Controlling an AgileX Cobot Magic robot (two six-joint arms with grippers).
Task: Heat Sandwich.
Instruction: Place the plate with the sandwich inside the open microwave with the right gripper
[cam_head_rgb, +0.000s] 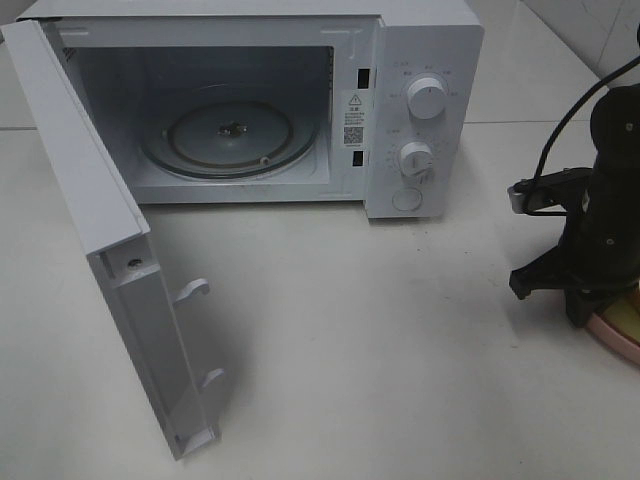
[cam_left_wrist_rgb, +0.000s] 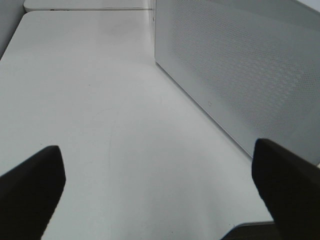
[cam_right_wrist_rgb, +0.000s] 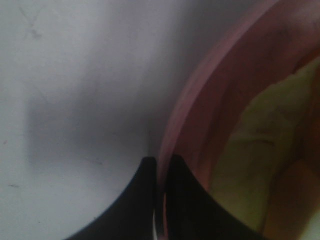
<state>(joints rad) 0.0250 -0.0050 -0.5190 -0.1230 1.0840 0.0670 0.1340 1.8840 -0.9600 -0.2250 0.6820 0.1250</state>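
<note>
Sandwich (cam_right_wrist_rgb: 255, 160), pale yellow-green filling, on glossy round pink plate (cam_right_wrist_rgb: 200, 100) on white worktop (cam_head_rgb: 400, 350)
Right fingers (cam_right_wrist_rgb: 130, 210) pinch plate's rim, right of microwave (cam_head_rgb: 440, 60); left fingers (cam_left_wrist_rgb: 30, 185) spread wide beside a perforated panel (cam_left_wrist_rgb: 240, 65)

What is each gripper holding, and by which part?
The right gripper pinches the round pink plate by its rim; the left gripper is open, holding nothing.

White tabletop (cam_head_rgb: 350, 330), pale tiles (cam_head_rgb: 585, 30) beyond
</note>
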